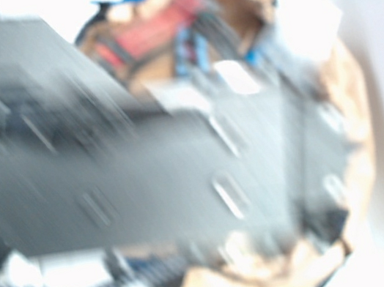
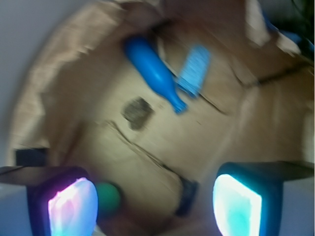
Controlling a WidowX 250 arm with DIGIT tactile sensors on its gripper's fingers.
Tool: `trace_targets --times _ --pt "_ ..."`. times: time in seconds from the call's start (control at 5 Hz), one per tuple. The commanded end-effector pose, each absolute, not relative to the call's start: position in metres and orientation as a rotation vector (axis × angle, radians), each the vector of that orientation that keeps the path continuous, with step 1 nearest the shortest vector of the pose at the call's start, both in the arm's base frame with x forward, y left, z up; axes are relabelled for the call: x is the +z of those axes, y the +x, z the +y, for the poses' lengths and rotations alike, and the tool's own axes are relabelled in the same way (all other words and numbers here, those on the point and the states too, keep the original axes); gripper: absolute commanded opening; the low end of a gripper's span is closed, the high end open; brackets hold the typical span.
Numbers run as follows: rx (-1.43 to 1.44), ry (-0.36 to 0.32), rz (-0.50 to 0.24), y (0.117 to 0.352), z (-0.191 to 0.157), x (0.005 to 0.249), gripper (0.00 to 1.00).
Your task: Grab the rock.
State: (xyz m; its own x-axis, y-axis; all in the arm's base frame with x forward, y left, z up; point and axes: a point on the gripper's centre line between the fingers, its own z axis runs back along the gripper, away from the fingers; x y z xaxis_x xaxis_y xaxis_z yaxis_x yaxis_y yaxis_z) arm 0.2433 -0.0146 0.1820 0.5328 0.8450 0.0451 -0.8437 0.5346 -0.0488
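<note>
In the wrist view the tool (image 2: 155, 204) hangs over a brown cardboard box (image 2: 64, 88), its two glowing pads set wide apart at the bottom corners with nothing between them, so it is open and empty. The left pad (image 2: 73, 209) shines pink and violet, the right pad (image 2: 236, 206) shines cyan. The rock (image 2: 137, 112), a small dark lumpy piece, lies on the cardboard floor of the box, above the gap between the pads and well apart from both. Just up and right of it lies a blue bottle (image 2: 153, 71), set on a slant with its narrow neck pointing down to the right; the rock does not touch it. Beside the bottle's neck rests a lighter blue flat piece (image 2: 194, 71), too blurred to name. A green ball (image 2: 108, 198) sits near the inner edge of the left pad. A small dark object (image 2: 187, 196) lies on the cardboard nearer the right pad. The exterior view is badly smeared: a large dark grey mass, probably the robot arm (image 1: 146, 181), fills most of it, with the box rim showing around it
</note>
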Motion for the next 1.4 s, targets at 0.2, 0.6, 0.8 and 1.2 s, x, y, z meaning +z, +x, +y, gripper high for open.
trace_targets --times 0.2,0.6,0.8,1.2 --pt "1.244 -0.031 -0.100 0.235 0.000 0.142 1.00" --pt "1.312 -0.002 -0.158 0.268 0.001 0.121 1.00" --pt "1.317 -0.017 -0.175 0.263 0.000 0.120 1.00" --pt "1.335 -0.017 -0.171 0.256 -0.002 0.117 1.00"
